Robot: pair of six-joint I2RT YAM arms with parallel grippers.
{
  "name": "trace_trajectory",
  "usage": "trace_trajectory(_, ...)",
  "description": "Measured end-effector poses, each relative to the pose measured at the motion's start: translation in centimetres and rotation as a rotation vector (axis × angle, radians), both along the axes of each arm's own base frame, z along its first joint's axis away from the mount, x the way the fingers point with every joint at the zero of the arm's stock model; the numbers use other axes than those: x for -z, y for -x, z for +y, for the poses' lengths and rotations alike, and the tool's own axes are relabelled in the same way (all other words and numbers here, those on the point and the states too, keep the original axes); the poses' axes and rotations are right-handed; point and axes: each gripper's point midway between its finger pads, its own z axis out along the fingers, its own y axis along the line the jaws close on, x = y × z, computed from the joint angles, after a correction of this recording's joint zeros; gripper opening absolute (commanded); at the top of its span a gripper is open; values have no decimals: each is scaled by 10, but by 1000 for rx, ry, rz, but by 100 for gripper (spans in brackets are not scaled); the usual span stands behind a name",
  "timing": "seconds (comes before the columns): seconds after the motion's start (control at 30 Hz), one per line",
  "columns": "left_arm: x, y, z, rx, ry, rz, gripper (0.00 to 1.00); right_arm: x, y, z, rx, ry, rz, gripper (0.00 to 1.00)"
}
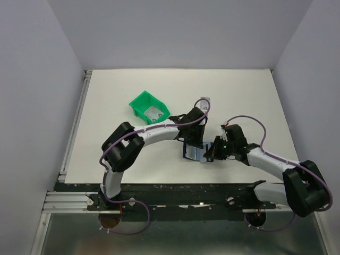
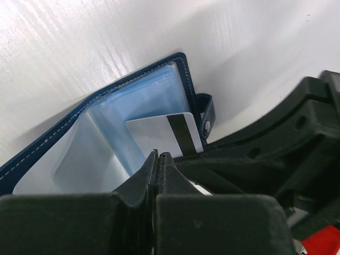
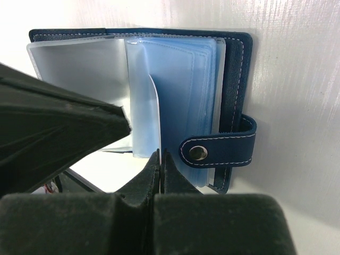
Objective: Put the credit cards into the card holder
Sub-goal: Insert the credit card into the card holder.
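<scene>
The dark blue card holder (image 1: 192, 153) (image 2: 53, 139) (image 3: 236, 79) lies open on the white table, its clear sleeves fanned up and its snap tab (image 3: 220, 150) hanging to one side. A pale credit card with a black stripe (image 2: 156, 133) is held on edge over the sleeves. My left gripper (image 2: 158, 155) (image 1: 197, 143) is shut, with its tips over the near edge of that card. My right gripper (image 3: 160, 154) (image 1: 209, 155) is shut on the edge of that same card and holds it upright. Another pale card (image 1: 203, 100) lies on the table beyond the arms.
A green plastic bin (image 1: 142, 102) sits at the back left of the holder, with something pale inside. The two grippers meet tip to tip over the holder. White walls close off the table at the back and both sides.
</scene>
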Motion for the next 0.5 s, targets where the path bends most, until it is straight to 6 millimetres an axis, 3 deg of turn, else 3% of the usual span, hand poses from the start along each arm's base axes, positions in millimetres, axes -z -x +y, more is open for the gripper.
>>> trace_trajectory(0.27,38,5,2,-15,-58,64,0,-1,2,-1,8,-4,-5,0)
trace_trajectory(0.5,40,4,0,-33,-55,82,0,-14,7,-10,36,3,-48,0)
